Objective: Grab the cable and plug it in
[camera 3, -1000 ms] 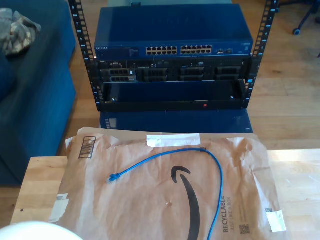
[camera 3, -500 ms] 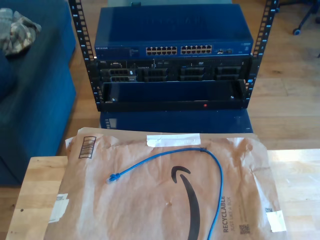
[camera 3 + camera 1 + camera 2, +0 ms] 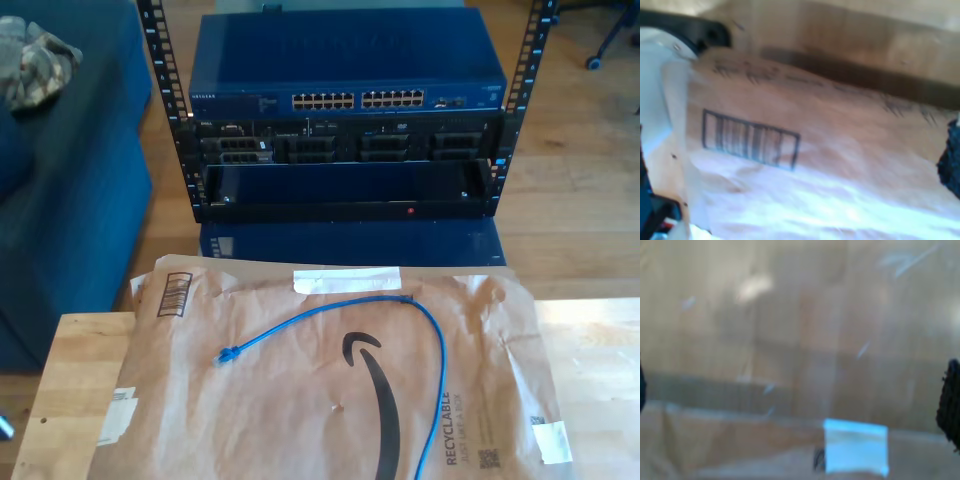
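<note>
Here, cable [image 3: 234, 352] lies loose mid-paper [image 3: 300, 410], table [image 3: 80, 370] edges bare; both claws open.

The thin bright-blue network cable [image 3: 234, 352] lies on a tan-brown paper mailer [image 3: 300, 400] printed with a black curved arrow, black lettering and a black striped barcode [image 3: 749, 139], plus white labels. The wooden table [image 3: 80, 370] is pale yellow-brown. The boxy metal network switch [image 3: 345, 70] is dark blue with pale port rows, in a black rack. The couch [image 3: 60, 180] is deep blue.
</note>
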